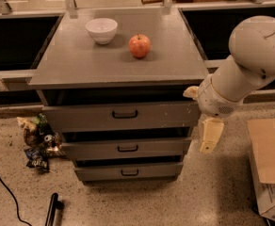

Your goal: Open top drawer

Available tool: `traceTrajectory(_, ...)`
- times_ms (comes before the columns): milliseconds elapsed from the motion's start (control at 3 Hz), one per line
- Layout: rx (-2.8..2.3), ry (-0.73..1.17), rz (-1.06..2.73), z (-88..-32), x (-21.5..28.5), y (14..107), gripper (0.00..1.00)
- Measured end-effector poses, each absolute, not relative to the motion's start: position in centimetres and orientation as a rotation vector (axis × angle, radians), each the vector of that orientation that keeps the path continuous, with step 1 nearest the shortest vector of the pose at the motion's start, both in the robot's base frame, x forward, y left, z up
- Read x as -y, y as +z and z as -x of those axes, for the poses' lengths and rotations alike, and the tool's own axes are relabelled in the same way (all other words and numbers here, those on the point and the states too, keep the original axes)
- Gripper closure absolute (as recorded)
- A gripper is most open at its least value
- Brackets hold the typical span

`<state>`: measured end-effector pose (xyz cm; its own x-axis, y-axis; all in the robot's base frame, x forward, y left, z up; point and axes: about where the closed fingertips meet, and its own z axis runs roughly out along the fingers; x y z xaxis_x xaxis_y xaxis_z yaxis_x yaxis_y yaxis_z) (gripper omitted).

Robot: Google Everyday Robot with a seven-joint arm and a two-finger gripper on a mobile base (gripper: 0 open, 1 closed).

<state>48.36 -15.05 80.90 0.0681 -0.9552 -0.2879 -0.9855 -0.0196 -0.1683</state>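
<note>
The top drawer (123, 116) is the widest grey front, just under the cabinet top, with a small black loop handle (125, 114) at its middle and pale scuffs near its right end. Its front sits back under the top's edge. My gripper (210, 134) hangs pointing down from the white arm (243, 69), just off the cabinet's right side. It is level with the gap between the top and middle drawers, to the right of the handle and not touching it.
Two narrower grey drawers, the middle (126, 149) and the bottom (128, 172), sit below. A white bowl (101, 29) and a red apple (140, 45) stand on the cabinet top (71, 65). A cardboard box (269, 159) is at the right. Wrappers (36, 140), a cable (3, 187) and a black object (52, 208) lie on the floor at the left.
</note>
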Motion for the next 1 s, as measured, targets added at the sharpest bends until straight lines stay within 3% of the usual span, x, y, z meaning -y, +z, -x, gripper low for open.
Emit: traceTrajectory(1000, -1.891, 0.085, 2.09, -51.7, 13.8, 74.7, 0.0)
